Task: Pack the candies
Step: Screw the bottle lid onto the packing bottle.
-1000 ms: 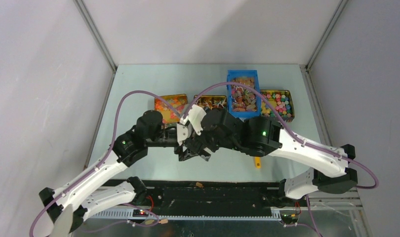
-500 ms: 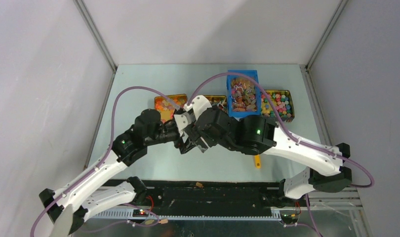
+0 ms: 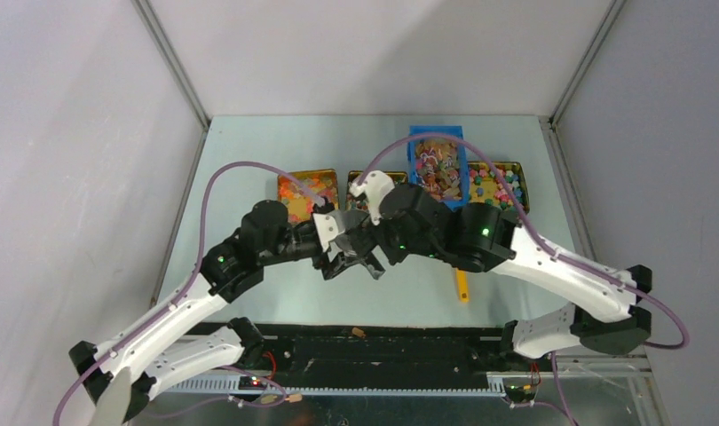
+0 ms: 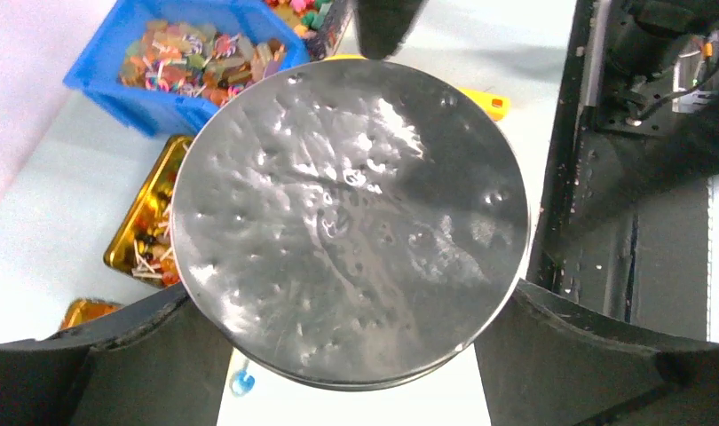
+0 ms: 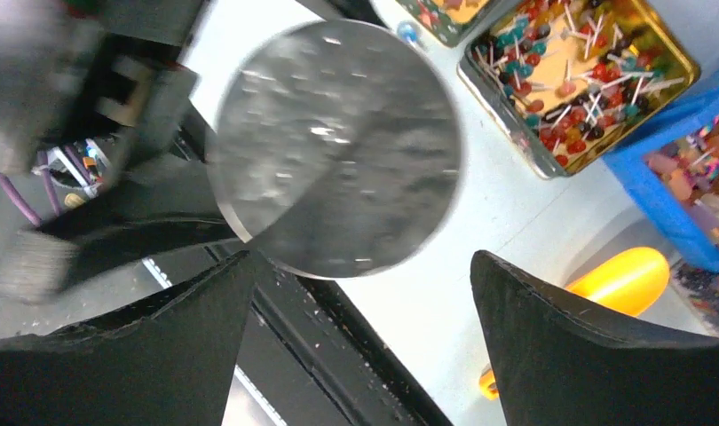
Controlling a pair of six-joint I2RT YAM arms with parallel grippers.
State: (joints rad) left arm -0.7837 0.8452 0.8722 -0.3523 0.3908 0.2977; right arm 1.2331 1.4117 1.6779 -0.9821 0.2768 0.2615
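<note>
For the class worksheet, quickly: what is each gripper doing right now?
Left gripper: closed on the round silver lid.
Right gripper: open, holding nothing.

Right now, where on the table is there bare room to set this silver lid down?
Bare table runs behind the gummy tin, left of the blue bin, to the back-left corner. Another strip lies between the lid in the left pincer and the front rail. Crowded: the centre, where both arms meet, and the container row behind them.

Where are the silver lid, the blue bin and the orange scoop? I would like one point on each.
silver lid [image 4: 347, 222]: left wrist view, middle of its flat face.
blue bin [image 4: 130, 105]: left wrist view, outer wall.
orange scoop [image 5: 618, 271]: right wrist view, rounded part.
</note>
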